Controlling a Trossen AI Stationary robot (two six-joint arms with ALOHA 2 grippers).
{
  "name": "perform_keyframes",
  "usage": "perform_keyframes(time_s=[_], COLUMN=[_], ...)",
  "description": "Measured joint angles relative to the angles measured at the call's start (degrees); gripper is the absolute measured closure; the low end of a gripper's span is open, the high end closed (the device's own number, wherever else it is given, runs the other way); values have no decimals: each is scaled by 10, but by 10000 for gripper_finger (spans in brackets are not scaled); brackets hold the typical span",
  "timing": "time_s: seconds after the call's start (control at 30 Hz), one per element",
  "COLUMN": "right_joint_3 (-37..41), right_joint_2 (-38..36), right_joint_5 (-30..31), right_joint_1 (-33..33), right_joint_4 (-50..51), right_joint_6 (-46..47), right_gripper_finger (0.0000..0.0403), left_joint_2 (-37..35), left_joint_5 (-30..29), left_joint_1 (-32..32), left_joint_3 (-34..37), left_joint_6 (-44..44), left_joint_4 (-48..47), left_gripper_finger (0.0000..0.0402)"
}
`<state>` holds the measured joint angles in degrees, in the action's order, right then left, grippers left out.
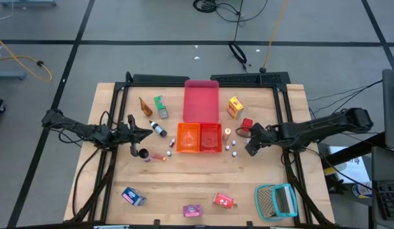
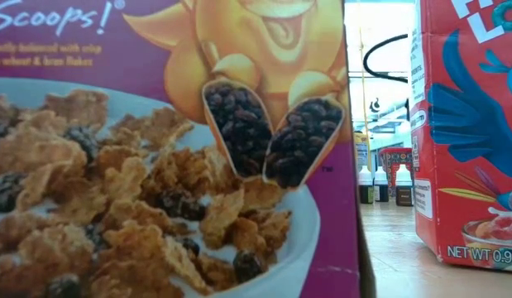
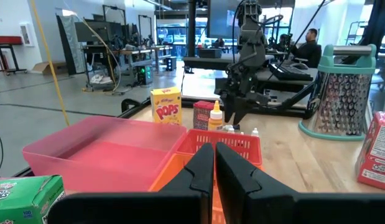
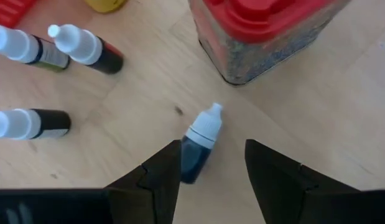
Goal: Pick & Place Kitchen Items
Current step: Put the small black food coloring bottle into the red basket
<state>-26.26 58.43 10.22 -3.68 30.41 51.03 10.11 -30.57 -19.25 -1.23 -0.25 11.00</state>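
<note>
My right gripper (image 4: 213,144) stands open, pointing steeply down over a small dark-blue bottle (image 4: 198,148) with a white cap. The bottle lies on its side on the wood, close to one finger; I see no touch. Beside it stand a red-lidded jar (image 4: 267,37) and three more small bottles (image 4: 86,48). From above, this gripper (image 1: 253,147) is right of the orange and red trays (image 1: 200,137). My left gripper (image 1: 147,131) is shut and empty, level, left of those trays. A cone (image 1: 144,106), a green box (image 1: 160,105) and a yellow box (image 1: 234,107) flank the pink tray (image 1: 201,98).
A dark can (image 1: 144,153) and a bottle (image 1: 158,130) lie near my left gripper. Along the near edge sit a blue box (image 1: 133,196), a pink box (image 1: 192,210), a red box (image 1: 223,201) and the teal box grater (image 1: 277,200). Two cereal boxes (image 2: 173,149) block the low view.
</note>
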Motion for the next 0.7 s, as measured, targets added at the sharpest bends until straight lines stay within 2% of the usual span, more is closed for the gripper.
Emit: perform_keyframes(time_s=[0.47,0.57,0.7], right_joint_3=[-4,-3,-1], right_joint_2=[103,99,86], right_joint_5=[11,12,11], right_joint_1=[-3,-3,-3], right_joint_4=[-35,-38,-39], right_joint_6=[8,6,2], right_gripper_finger=[240,265,325], left_joint_2=[0,0,0], left_joint_5=[0,0,0], left_joint_1=[0,0,0], left_joint_3=[0,0,0], left_joint_6=[0,-1,-2], left_joint_4=[0,0,3], left_gripper_finger=[385,385,385])
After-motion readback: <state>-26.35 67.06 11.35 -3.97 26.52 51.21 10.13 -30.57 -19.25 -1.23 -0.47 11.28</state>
